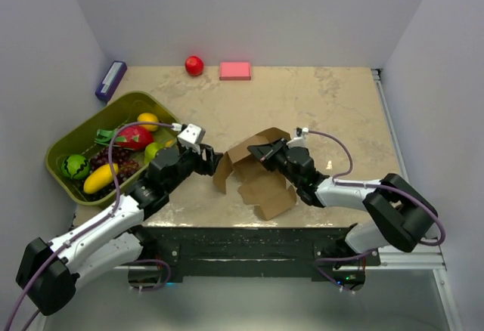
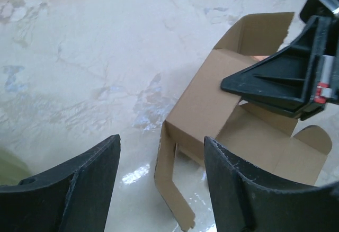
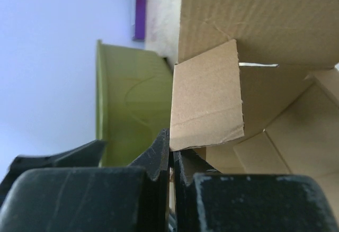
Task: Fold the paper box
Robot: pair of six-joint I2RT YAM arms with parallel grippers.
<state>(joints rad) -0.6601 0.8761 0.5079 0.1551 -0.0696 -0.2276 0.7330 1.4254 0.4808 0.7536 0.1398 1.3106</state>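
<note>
Paper box [image 1: 257, 191]: plain brown cardboard, part-formed, with some walls and flaps raised and other panels flat on the table [image 1: 340, 112]. It sits by the middle of the near edge, between the two arms. Handling, as judged: very light and thin, stiff across its panels but weak at the scored creases. It would likely slide on the smooth top if pushed from one side alone, and a hard pinch could dent or tear an edge. Best hold, as judged: a free flap edge close to a crease, pinched flat, with the other arm bracing an opposite wall. Right gripper [image 1: 266, 152]: jaws closed together at the upper part of the box, seemingly nipping the edge of an upright flap [image 3: 206, 99]. Its wrist view shows that flap's lower corner running in between the fingertips. Left gripper [image 2: 161, 142]: jaws wide, holding nothing, just beside the left wall of the box, with a loose side flap [image 2: 168, 179] lying ahead of the gap. Basket [image 1: 57, 157]: green, along the left edge, holding toy fruit [image 1: 102, 178]. Purple box [image 1: 110, 80]: far left corner. Red ball [image 1: 194, 65] and pink block [image 1: 235, 70]: side by side at the far edge, well apart from the paper box.
</note>
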